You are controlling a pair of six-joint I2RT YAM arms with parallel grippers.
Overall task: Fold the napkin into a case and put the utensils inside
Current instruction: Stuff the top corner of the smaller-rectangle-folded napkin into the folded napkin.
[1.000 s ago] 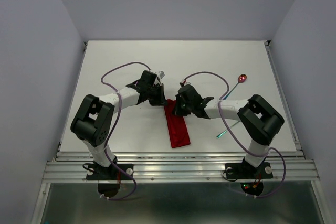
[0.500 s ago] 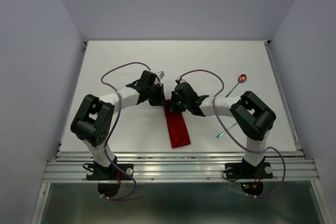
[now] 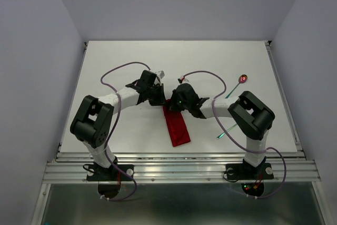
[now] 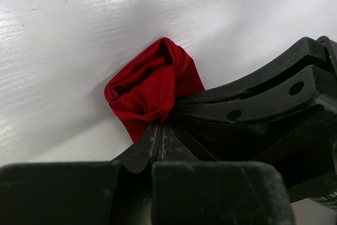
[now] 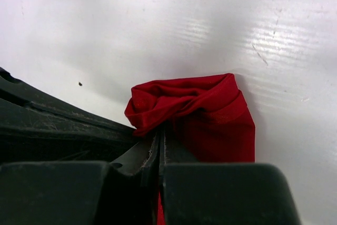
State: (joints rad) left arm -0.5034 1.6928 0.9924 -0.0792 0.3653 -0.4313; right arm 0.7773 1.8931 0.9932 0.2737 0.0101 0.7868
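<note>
The red napkin [image 3: 178, 127] lies as a narrow folded strip in the middle of the white table, its far end bunched up. Both grippers meet at that far end. My left gripper [image 3: 161, 100] is shut on the left corner of the napkin [image 4: 150, 85], with crumpled cloth just past its tips [image 4: 161, 122]. My right gripper [image 3: 171, 104] is shut on the other corner of the napkin [image 5: 210, 109], pinching a fold [image 5: 160, 127]. The utensils lie to the right: a spoon [image 3: 243, 79] with a red-pink bowl and a teal fork [image 3: 227, 129].
The two grippers nearly touch each other; each shows in the other's wrist view as black fingers [image 4: 253, 98] [image 5: 52, 119]. The right arm's elbow [image 3: 251, 113] hangs over the table between spoon and fork. A purple cable [image 3: 118, 69] loops over the left side.
My right gripper has slid left, closer to the left gripper, carrying its napkin corner with it, and its elbow has swung inward. The left arm has hardly moved.
</note>
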